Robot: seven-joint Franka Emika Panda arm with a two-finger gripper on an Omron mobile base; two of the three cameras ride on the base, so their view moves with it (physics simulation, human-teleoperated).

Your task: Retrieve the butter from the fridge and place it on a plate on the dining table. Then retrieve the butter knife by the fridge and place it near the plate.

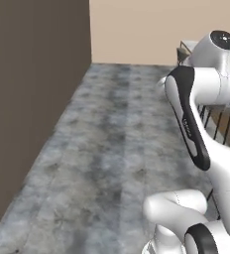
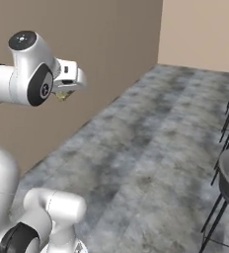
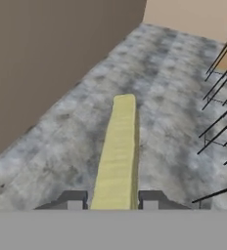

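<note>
With my gripper clamped on the butter over open floor, carry step; next, reach the dining table's plate.

The butter, a pale yellow stick, sits clamped between the pincer tips, pointing forward above the floor.

The butter looks matt pale yellow, with a faintly ribbed surface. Beneath it the floor reads as mottled grey stone with a dull finish. Right of the butter, the stools have thin dark metal-looking legs.
</note>
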